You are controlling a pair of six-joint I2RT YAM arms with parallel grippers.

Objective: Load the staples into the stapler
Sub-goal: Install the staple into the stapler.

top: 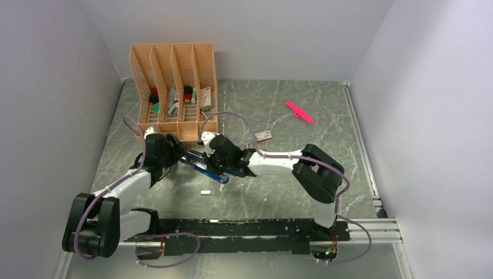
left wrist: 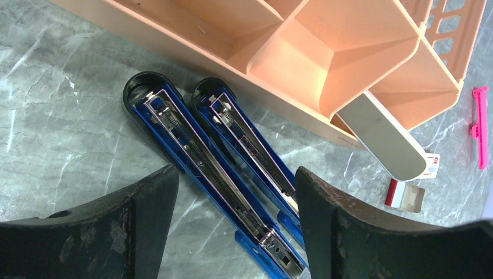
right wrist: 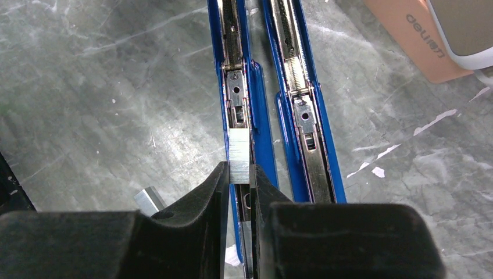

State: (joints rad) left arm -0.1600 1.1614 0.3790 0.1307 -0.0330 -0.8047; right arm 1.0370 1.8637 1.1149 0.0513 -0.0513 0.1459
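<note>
Two blue staplers lie swung open flat on the table, side by side (left wrist: 197,145). My right gripper (right wrist: 238,174) is shut on a short silvery strip of staples (right wrist: 239,163), held over the channel of the left stapler (right wrist: 263,145). My left gripper (left wrist: 235,174) is open, with its fingers on either side of both staplers near their free ends. A second strip of staples (right wrist: 150,200) lies loose on the table beside my right fingers, also seen from above (top: 204,192). The small pink-and-white staple box (top: 263,135) sits behind the right arm.
An orange desk organiser (top: 174,81) with several items in its slots stands just behind the staplers (left wrist: 325,64). A grey-white object (left wrist: 383,136) juts from its end. A bright pink plastic stick (top: 299,112) lies at the back right.
</note>
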